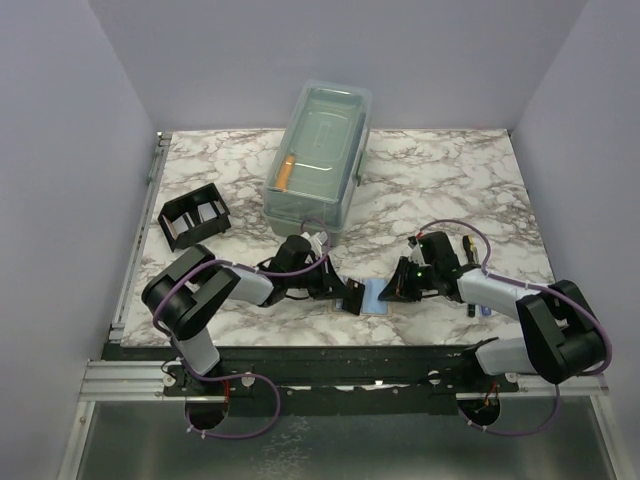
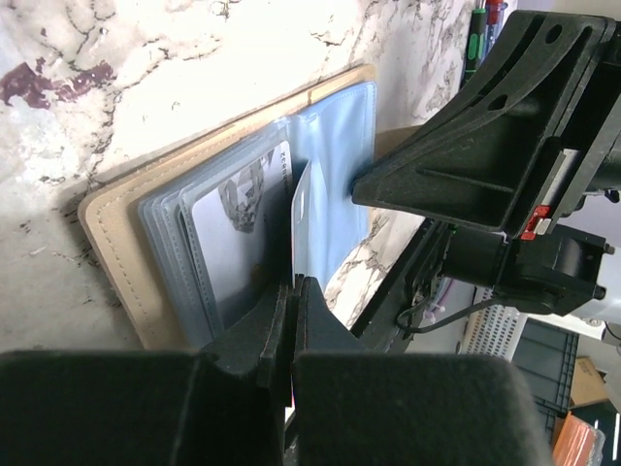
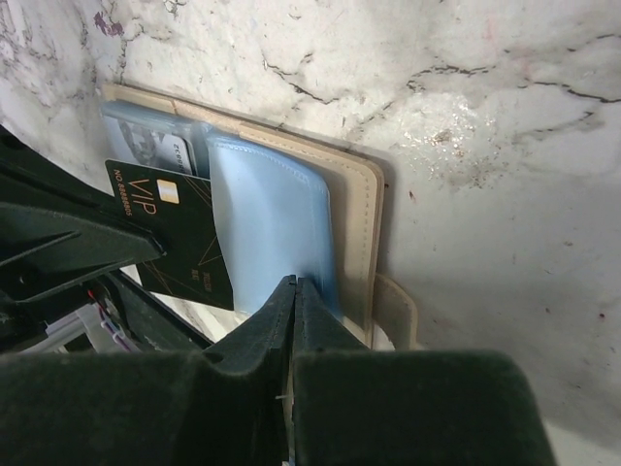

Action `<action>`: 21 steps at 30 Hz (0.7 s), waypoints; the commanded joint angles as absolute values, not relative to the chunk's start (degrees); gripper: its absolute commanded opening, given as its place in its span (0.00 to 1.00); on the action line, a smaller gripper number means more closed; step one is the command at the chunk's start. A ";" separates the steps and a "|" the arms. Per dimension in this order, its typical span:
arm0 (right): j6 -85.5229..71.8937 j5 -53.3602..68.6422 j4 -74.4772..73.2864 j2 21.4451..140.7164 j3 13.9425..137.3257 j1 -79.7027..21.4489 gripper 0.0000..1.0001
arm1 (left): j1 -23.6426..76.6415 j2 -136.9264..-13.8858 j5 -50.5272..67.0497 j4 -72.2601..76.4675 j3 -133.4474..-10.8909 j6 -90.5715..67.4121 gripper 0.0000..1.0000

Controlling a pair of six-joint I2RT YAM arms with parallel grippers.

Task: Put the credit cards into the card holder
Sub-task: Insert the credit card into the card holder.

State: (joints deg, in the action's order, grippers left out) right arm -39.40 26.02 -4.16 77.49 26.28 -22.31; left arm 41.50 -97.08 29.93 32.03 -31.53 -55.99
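The dark grey card [image 3: 179,233], marked VIP, stands half out of a tan wallet [image 3: 354,204] with blue plastic sleeves [image 3: 272,223]. My left gripper [image 2: 293,291] is shut on this card, which shows edge-on in the left wrist view [image 2: 300,218]. My right gripper [image 3: 296,286] is shut on a blue sleeve at the wallet's other side. Both grippers meet at the wallet [image 1: 378,298] near the front edge. A pale card [image 2: 238,218] lies in a sleeve; I cannot pick out a light blue card. The black card holder [image 1: 195,217] stands at the far left, apart from both grippers.
A large clear lidded box [image 1: 318,160] with an orange item inside stands at the back centre. Small pens or markers [image 1: 468,245] lie by the right arm. The table's front edge [image 1: 300,347] is just in front of the wallet.
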 commanded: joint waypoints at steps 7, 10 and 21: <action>-37.62 23.88 -4.13 79.82 25.40 -22.14 0.03 | 42.43 -100.55 29.68 37.66 -33.84 -56.61 0.00; -37.53 23.78 -4.22 79.89 25.40 -22.12 0.03 | 42.50 -100.65 29.37 38.79 -33.96 -57.20 0.00; -37.44 23.89 -4.22 79.82 25.49 -22.15 0.02 | 42.85 -102.22 25.80 41.14 -33.42 -60.56 0.00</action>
